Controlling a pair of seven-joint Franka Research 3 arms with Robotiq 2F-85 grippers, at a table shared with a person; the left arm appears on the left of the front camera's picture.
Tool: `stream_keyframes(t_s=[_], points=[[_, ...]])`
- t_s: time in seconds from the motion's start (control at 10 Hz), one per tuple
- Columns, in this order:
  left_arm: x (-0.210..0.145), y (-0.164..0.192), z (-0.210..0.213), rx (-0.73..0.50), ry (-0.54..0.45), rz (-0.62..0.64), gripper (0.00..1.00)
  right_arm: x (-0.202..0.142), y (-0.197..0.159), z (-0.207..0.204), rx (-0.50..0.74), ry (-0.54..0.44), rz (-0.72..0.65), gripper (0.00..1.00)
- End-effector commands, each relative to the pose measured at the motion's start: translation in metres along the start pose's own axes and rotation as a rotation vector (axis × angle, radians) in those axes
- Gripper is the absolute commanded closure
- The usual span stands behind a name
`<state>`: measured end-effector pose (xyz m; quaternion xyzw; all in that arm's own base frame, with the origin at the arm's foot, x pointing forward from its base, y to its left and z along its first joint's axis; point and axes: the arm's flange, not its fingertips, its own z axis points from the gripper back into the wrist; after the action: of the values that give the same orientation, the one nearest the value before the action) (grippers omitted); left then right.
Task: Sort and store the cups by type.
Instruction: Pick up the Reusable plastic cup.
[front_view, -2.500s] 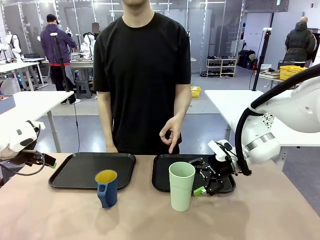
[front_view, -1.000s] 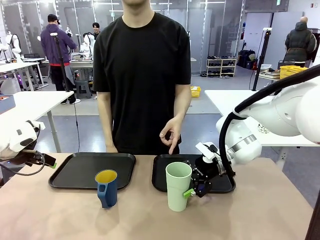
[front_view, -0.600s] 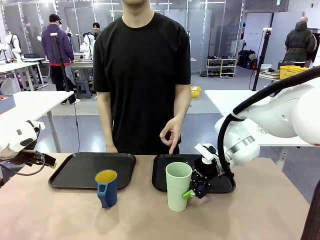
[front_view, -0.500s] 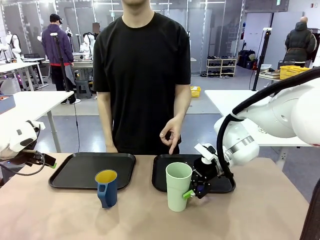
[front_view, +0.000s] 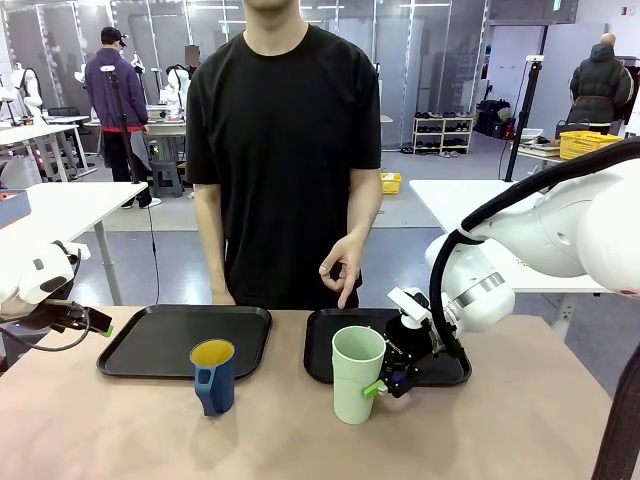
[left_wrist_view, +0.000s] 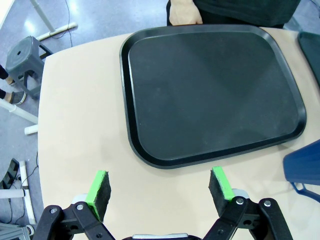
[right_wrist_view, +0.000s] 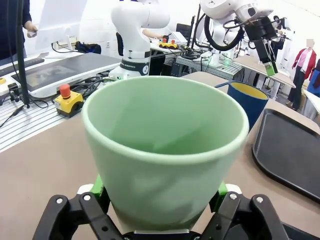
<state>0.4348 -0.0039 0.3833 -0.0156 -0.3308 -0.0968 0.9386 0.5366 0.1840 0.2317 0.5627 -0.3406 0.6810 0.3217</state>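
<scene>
- The mint-green tumbler (front_view: 357, 372) is seen upright, just in front of the right tray (front_view: 325, 352).
- The right tool (front_view: 372, 386) is clamped on the tumbler's lower part, with a green pad pressed on either side.
- The left tool (left_wrist_view: 160, 185) is held wide apart and empty, near the left tray (left_wrist_view: 210, 95).
- The dark-blue cup (front_view: 213, 376) is set on the tabletop (front_view: 120, 430), just in front of that tray.

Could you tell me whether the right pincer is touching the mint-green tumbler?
Touching: in the right wrist view the right pincer's green pads press against both sides of the mint-green tumbler.

front view spans table (front_view: 300, 445); wrist views close on tray (left_wrist_view: 210, 90), tumbler (right_wrist_view: 165, 145).
</scene>
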Motion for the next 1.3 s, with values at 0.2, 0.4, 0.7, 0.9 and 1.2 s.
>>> stream_keyframes(t_s=[0.2, 0.4, 0.7, 0.9, 1.2], points=[[0.000, -0.001, 0.000, -0.001, 0.000, -0.002, 0.00, 0.002, -0.006, 0.005, 0.006, -0.014, -0.015, 0.41], [0.000, -0.001, 0.000, -0.001, 0.000, -0.002, 0.00, 0.014, -0.003, 0.005, -0.018, -0.037, -0.073, 0.48], [0.000, -0.001, 0.000, -0.001, 0.000, -0.002, 0.00, 0.059, 0.010, 0.005, -0.156, 0.040, -0.174, 0.48], [0.000, -0.001, 0.000, -0.001, 0.000, -0.002, 0.00, 0.090, 0.024, 0.005, -0.243, 0.068, -0.164, 0.48], [0.000, -0.001, 0.000, -0.001, 0.000, -0.002, 0.00, 0.102, 0.035, 0.008, -0.315, 0.071, -0.125, 0.48]])
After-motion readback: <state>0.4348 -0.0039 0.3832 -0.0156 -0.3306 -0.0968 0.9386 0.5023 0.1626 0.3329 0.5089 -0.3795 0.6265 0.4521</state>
